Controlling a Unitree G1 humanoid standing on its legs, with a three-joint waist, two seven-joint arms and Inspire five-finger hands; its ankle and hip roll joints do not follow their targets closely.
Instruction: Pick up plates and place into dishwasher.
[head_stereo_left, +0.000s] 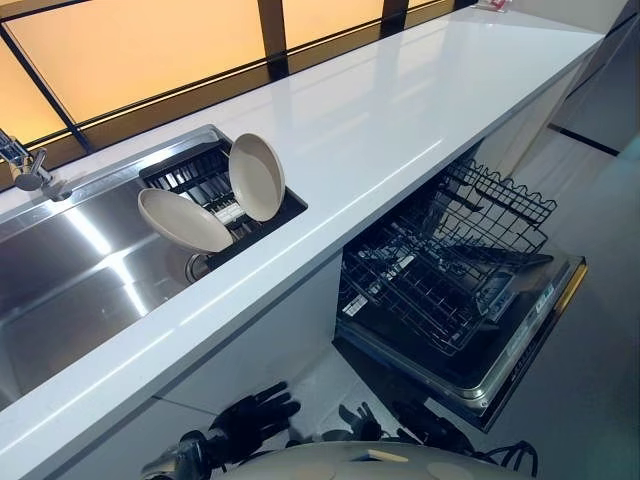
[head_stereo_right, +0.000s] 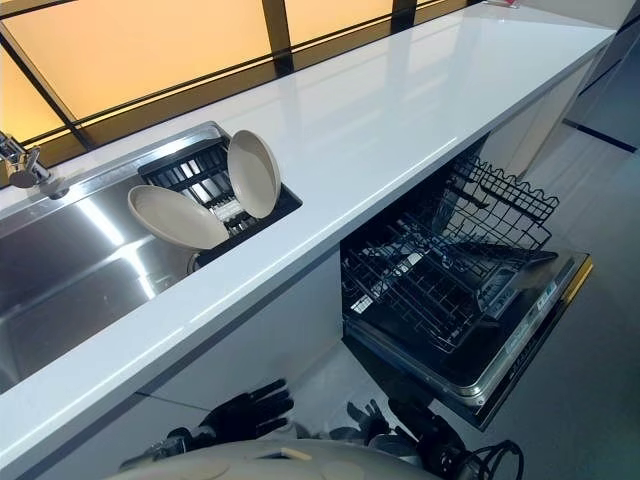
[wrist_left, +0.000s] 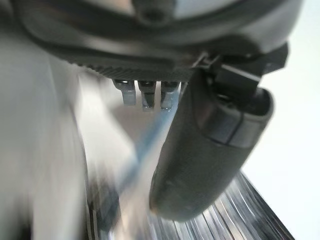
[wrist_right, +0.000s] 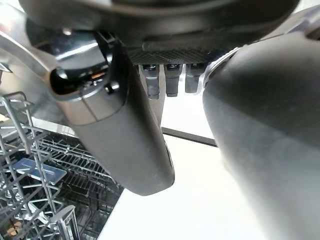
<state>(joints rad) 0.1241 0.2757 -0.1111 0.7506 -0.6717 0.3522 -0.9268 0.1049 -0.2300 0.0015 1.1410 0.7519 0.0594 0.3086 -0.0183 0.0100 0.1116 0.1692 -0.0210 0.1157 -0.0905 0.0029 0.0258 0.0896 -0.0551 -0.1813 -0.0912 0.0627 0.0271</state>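
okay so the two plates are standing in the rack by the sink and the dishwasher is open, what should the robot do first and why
Probably raise the left hand toward the nearer plate in the dish rack. Both plates stand there untouched, the other plate behind it, and both hands hang low below the counter, the right hand too. The left is on the sink's side, and the dishwasher rack is pulled out, ready.

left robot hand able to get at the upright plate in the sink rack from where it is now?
Probably yes, but not directly. The left robot hand hangs low in front of the cabinet, below the white counter, whose edge lies between it and the upright plate. It must rise first; nothing covers the plate from above.
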